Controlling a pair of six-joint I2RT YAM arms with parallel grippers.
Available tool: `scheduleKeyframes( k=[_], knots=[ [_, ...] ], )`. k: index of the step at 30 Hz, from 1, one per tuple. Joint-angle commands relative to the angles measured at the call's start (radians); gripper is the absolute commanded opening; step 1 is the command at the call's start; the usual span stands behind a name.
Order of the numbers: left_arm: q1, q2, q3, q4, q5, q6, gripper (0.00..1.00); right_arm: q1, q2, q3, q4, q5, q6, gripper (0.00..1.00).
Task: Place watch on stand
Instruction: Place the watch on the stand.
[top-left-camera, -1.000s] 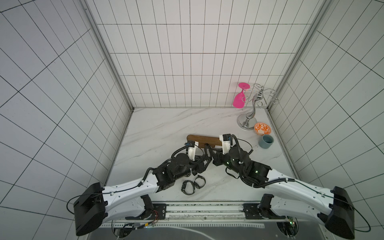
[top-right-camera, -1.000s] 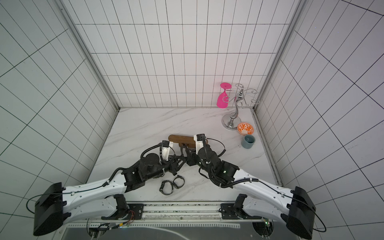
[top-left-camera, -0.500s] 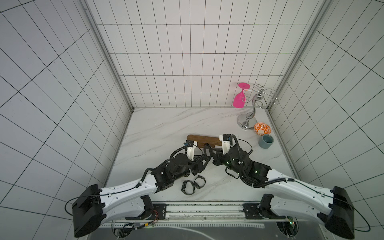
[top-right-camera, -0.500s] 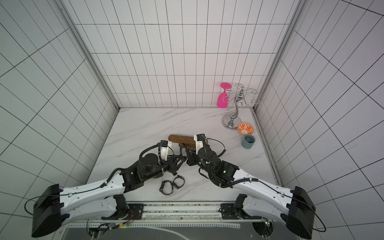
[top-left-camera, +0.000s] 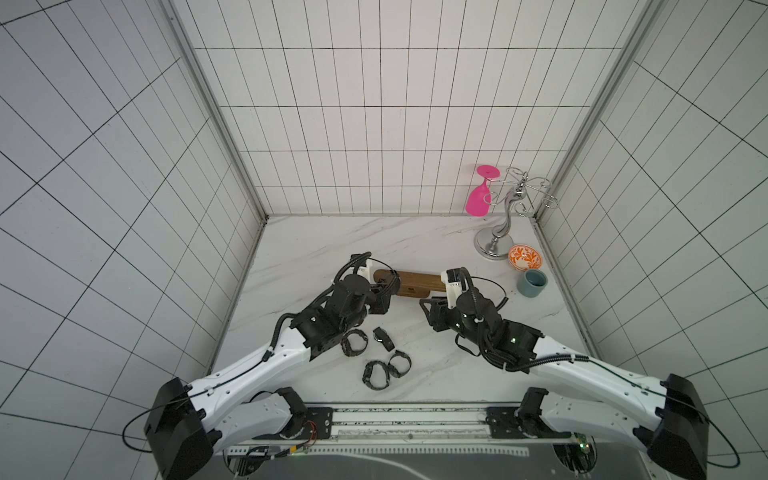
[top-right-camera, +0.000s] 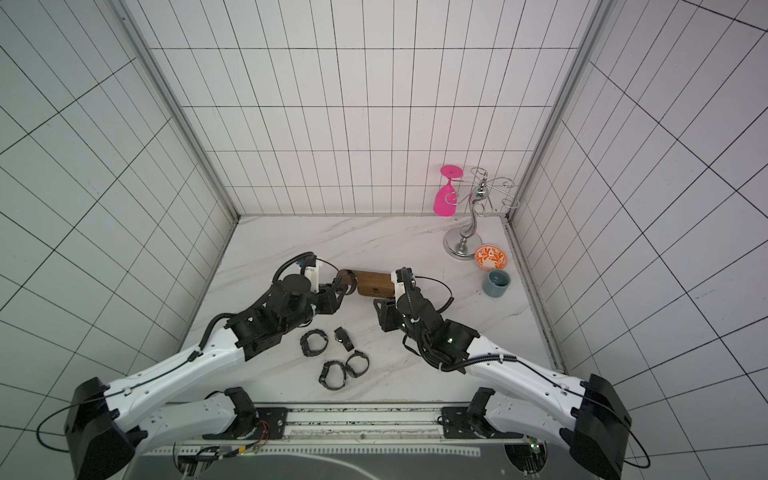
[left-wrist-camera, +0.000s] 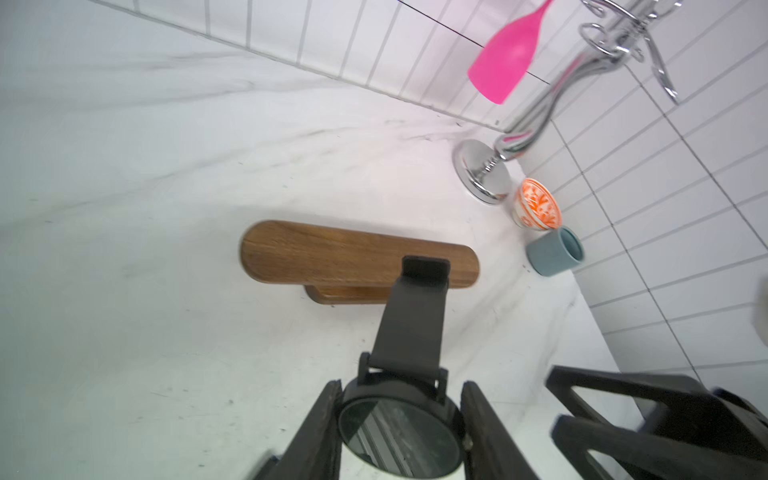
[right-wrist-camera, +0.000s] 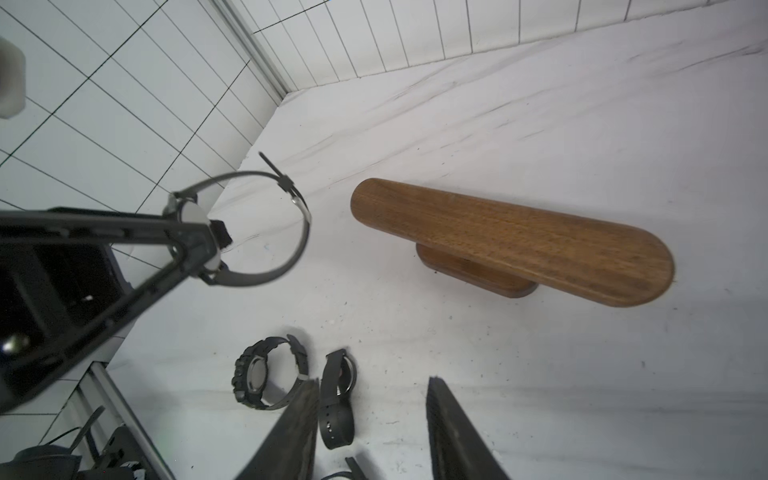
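1. The left gripper (left-wrist-camera: 401, 384) clamps a black round-faced watch (left-wrist-camera: 399, 436) by its case, one finger on each side, with the strap closed into a loop that points toward the stand (left-wrist-camera: 357, 255).
2. The stand, a brown wooden bar on a short wooden base, sits near the middle of the white marble worktop (top-left-camera: 332, 249), its length running along the back edge.
3. The watch loop hangs just beside the bar's left end; the right wrist view shows a gap between the strap and the wood.
4. The right gripper (right-wrist-camera: 372, 382) hovers near the bar's right end with its fingers spread apart and nothing between them.
5. Four other watches (top-left-camera: 375, 374) lie clustered toward the front edge of the worktop, between the two arms.
6. In the back right corner stands a chrome wire rack (top-left-camera: 496, 237) with a pink glass (top-left-camera: 478, 199) hanging upside down from it. An orange-patterned bowl (top-left-camera: 525, 257) and a blue-grey cup (top-left-camera: 532, 283) sit along the right edge.
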Motion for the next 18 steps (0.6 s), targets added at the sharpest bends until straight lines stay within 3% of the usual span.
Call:
scheduleKeyframes(
  k=[1,9,14,18],
  knots=[
    [0.071,0.066,0.103,-0.236,-0.059,0.1,0.29,-0.064,-0.035,0.068,-0.052,0.022,-0.036,0.5],
    [0.19,0.309,0.35,-0.441,-0.223,0.18,0.28,-0.331,-0.008,0.054,-0.071,-0.118,-0.082,0.64],
    [0.236,0.457,0.471,-0.499,-0.218,0.205,0.28,-0.453,0.048,0.054,-0.038,-0.23,-0.09,0.67],
    [0.246,0.576,0.573,-0.552,-0.185,0.229,0.27,-0.494,0.085,0.054,-0.004,-0.242,-0.106,0.68]
  ],
)
